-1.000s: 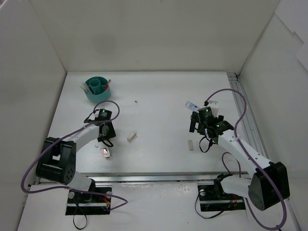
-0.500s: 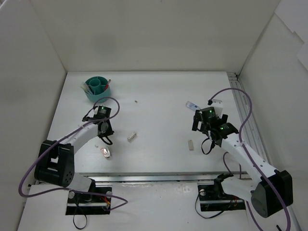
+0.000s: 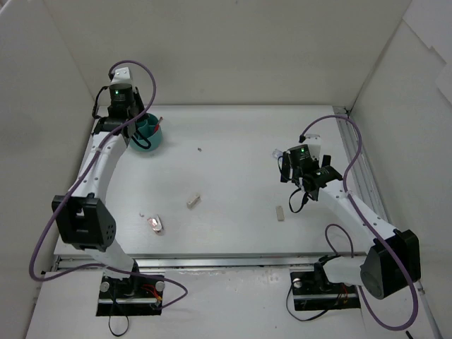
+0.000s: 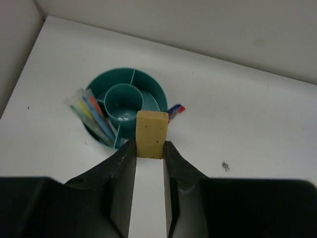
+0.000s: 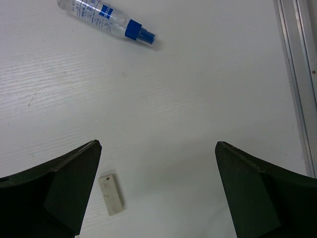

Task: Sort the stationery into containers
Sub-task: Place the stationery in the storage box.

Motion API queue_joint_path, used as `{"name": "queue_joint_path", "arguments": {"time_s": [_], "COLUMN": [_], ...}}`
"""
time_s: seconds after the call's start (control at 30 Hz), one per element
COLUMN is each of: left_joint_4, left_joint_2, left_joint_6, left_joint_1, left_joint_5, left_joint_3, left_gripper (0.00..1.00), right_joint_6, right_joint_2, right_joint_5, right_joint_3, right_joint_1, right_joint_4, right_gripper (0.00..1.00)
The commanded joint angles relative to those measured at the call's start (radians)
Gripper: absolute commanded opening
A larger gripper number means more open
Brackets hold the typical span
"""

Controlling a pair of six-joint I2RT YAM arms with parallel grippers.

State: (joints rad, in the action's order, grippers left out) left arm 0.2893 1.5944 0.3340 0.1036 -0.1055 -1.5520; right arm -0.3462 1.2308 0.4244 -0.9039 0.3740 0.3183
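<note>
Eraser [image 4: 151,134], pinched by its lower end in the left gripper [image 4: 148,151], appears to hang over the near rim of the cup [image 4: 148,78] at the table's [image 4: 257,124] far-left corner, not squarely above a compartment. Letting go here could, I judge, bounce it off the wall or inner cylinder onto the table, or drop it among the pens [image 4: 93,113]. It is a plain tan block, squared and upright; the right gripper [image 5: 156,146] is spread wide, empty, between a tube [image 5: 105,18] and a second eraser [image 5: 110,193].
</note>
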Motion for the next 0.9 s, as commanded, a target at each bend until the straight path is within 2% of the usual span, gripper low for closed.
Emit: {"name": "queue_joint_path", "arguments": {"time_s": [0.0,0.17,0.3,0.37,0.5,0.8,0.87], "left_joint_4": [-0.027,-0.019,0.031,0.037,0.03,0.007,0.01], "left_joint_2": [0.131,0.349,0.531,0.571,0.634,0.624,0.622], "left_joint_6": [-0.105,-0.197,-0.211,-0.211,-0.188,-0.164,-0.165], "left_joint_1": [-0.03,-0.039,-0.039,-0.048,-0.059,-0.068,-0.068], "left_joint_5": [0.047,0.064,0.13,0.132,0.122,0.072,0.063], "left_joint_3": [-0.167,-0.415,-0.607,-0.681,-0.714,-0.605,-0.596], "left_gripper": [0.0,0.0,0.02,0.03,0.06,0.08,0.12], "right_joint_6": [0.038,0.059,0.072,0.078,0.078,0.066,0.062], "right_joint_2": [0.051,0.134,0.186,0.197,0.216,0.226,0.226], "right_joint_5": [0.076,0.027,-0.009,-0.016,-0.024,-0.044,-0.049], "right_joint_3": [-0.085,-0.135,-0.165,-0.173,-0.176,-0.168,-0.164], "right_joint_1": [-0.006,-0.044,-0.07,-0.072,-0.083,-0.09,-0.089], "right_joint_4": [-0.022,-0.024,-0.022,-0.022,-0.024,-0.024,-0.024], "right_gripper": [0.98,0.98,0.98,0.98,0.98,0.98,0.98]}}
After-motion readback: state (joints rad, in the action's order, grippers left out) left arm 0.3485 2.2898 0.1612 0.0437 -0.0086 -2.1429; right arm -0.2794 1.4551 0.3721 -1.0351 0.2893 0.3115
